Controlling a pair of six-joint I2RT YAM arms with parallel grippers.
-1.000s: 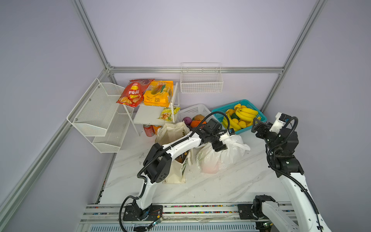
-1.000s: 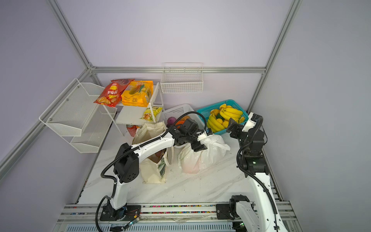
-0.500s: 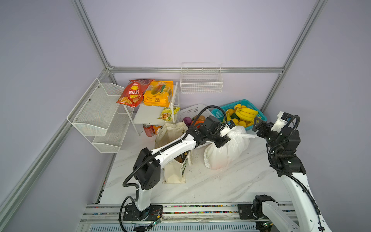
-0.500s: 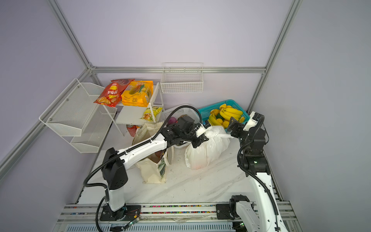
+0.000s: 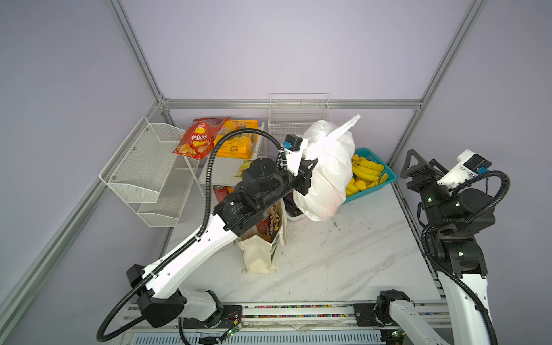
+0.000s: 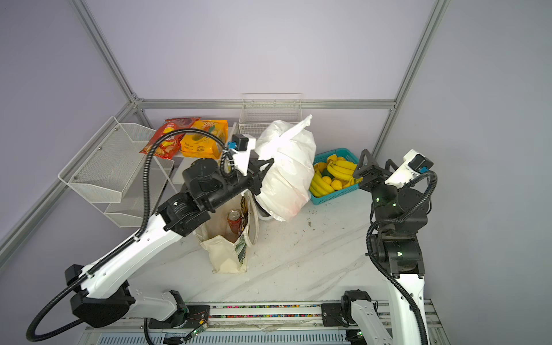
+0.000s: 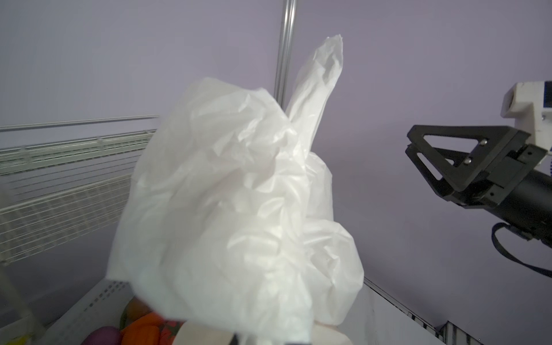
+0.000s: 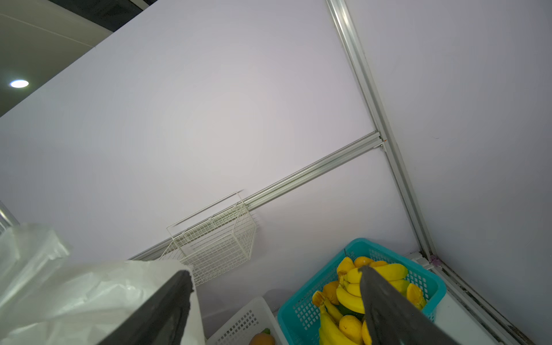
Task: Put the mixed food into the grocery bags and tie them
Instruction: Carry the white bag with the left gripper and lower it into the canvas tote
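The left gripper [image 5: 311, 167] has its jaws clenched on the side of the thin white plastic carrier bag [image 5: 328, 179], pinching a fold of gathered film about halfway up. In both top views the bag hangs from that grip at the back of the white marble worktop [image 5: 343, 254] and appears lifted clear of it. A faint orange tint shows through the bag's lower part [image 6: 294, 209]; what lies inside cannot be made out. One loop handle [image 5: 349, 122] stands up free above the bag, well apart from either gripper.

The right gripper [image 5: 418, 167] hovers near the teal plastic basket of bananas [image 5: 388, 176], jaws released and spread wide, grasping nothing. It points toward the bag but is not touching it.

The cream canvas tote [image 6: 222, 254] stands upright near the middle of the worktop with its mouth open. A reddish-brown drink can [image 6: 234, 221] stands inside it, with a black packet with yellow marks [image 6: 244, 209] just beside the can.

The loading looks largely done, so the step in hand is probably moving the carrier bag into the tote. The next move likely calls for the left gripper to bring the bag over the tote and release it there while the right stays clear. The film is slippery and slack, so a shallow pinch could slide off, and a quick swing could drag the bag from the left jaws.
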